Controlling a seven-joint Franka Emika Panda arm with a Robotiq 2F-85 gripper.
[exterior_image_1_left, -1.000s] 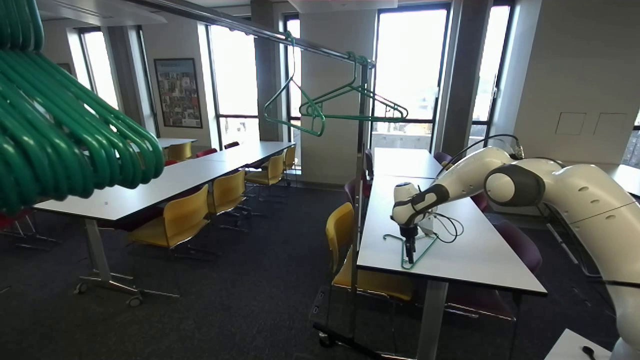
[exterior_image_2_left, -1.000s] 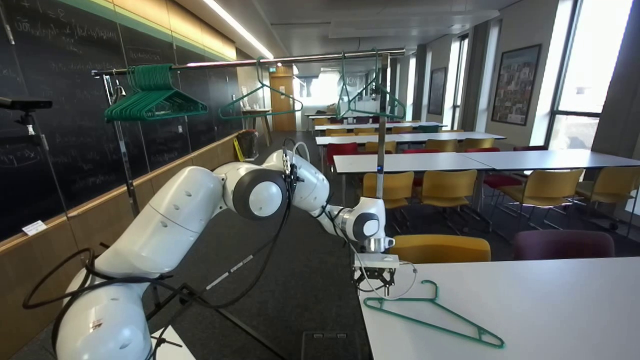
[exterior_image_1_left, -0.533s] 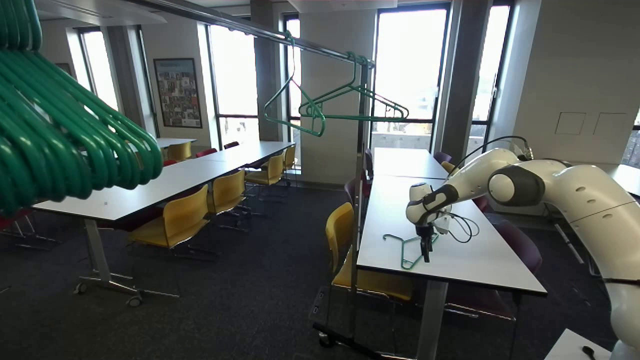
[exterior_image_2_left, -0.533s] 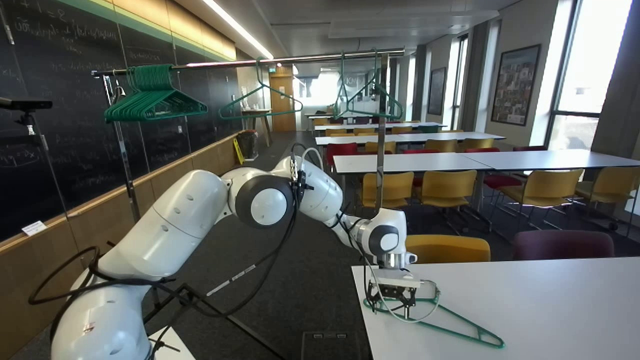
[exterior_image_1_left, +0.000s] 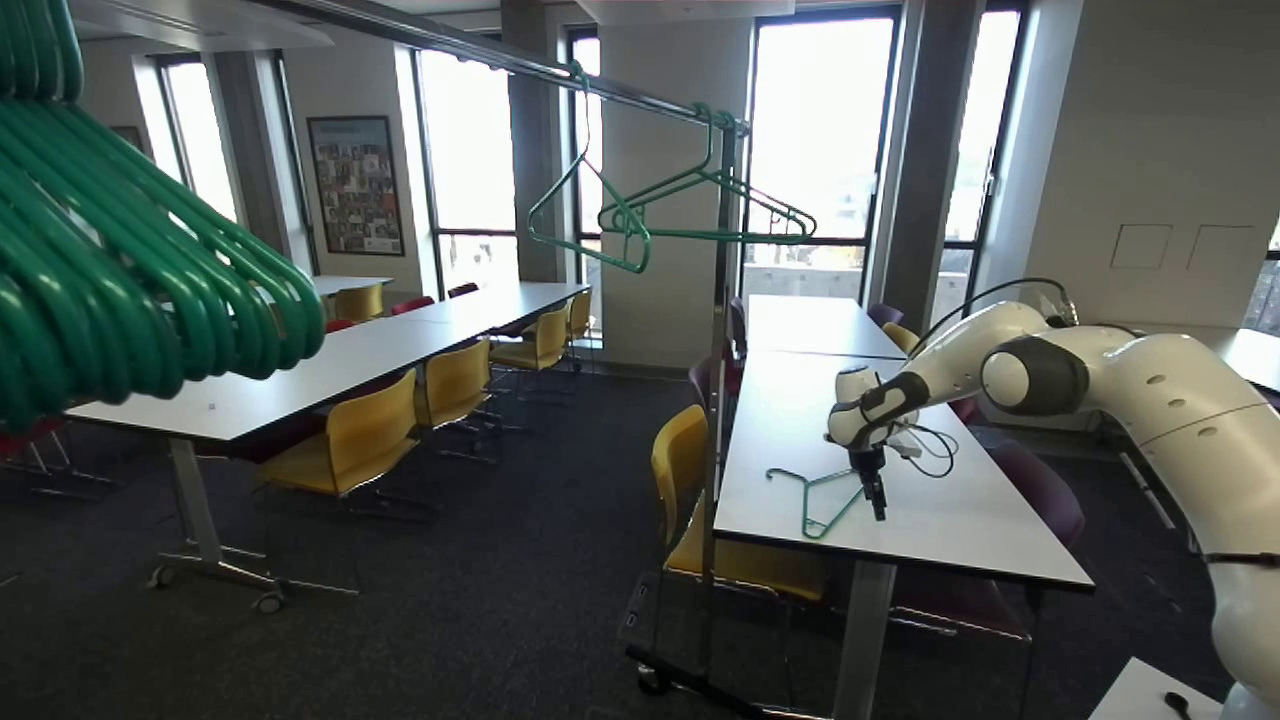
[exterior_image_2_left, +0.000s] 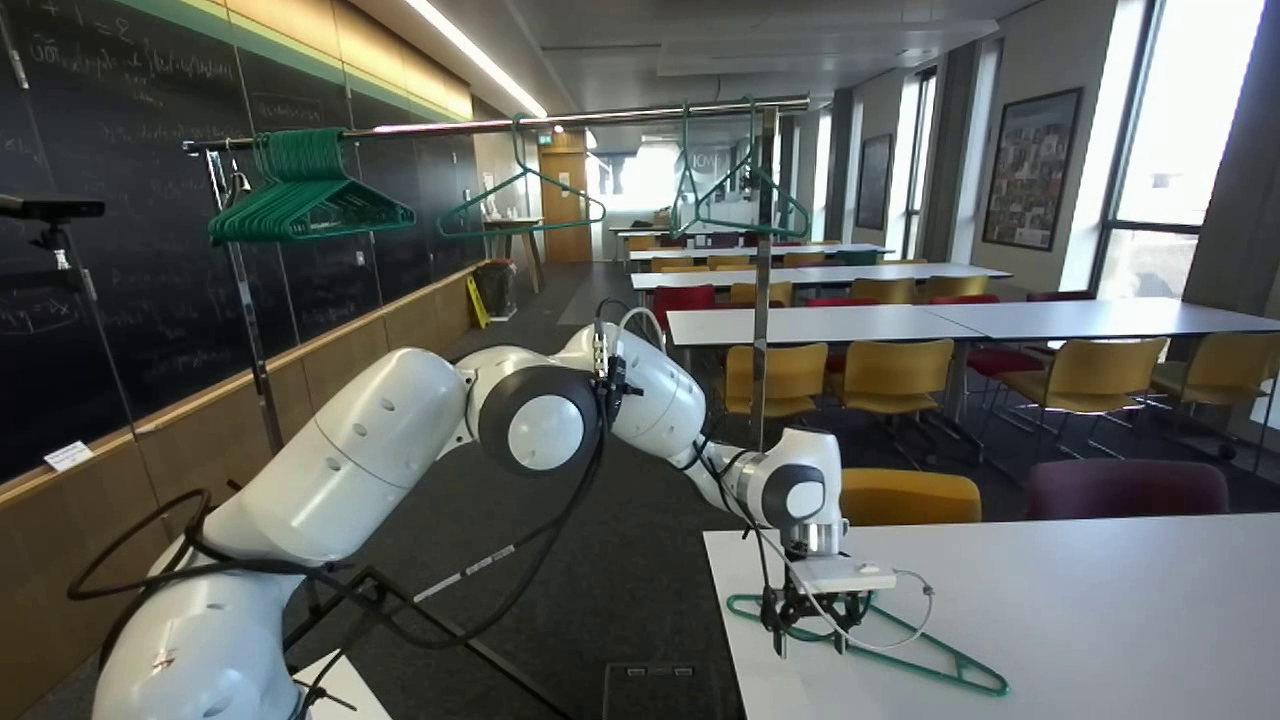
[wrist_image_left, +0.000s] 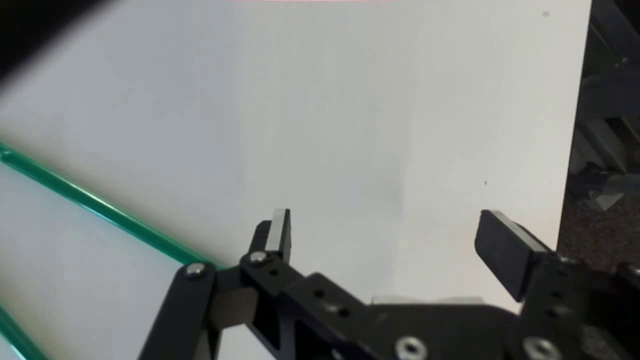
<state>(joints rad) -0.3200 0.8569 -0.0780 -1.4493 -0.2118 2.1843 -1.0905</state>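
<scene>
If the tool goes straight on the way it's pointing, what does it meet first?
Probably the white table, beneath the open tool. The green hanger lies off to one side; the height is hard to judge.

- Hanger (wrist_image_left: 125, 221): green plastic, smooth and glossy, with bright highlights along its bar.
- Pincer (wrist_image_left: 384, 227): mostly matt black, with shiny metal screw heads (wrist_image_left: 411, 347).
- Counter (wrist_image_left: 325, 125): smooth, white, with a satin sheen.
- Arm (exterior_image_2_left: 360, 455): hard, glossy white casing.
- Rail (exterior_image_1_left: 480, 48): polished metal.
- Chair (exterior_image_1_left: 370, 430): smooth, plastic-looking, faintly shiny.
- Floor (exterior_image_1_left: 480, 600): dark, matt, rough carpet.
- Wall panelling (exterior_image_2_left: 60, 540): wood, low sheen.
</scene>
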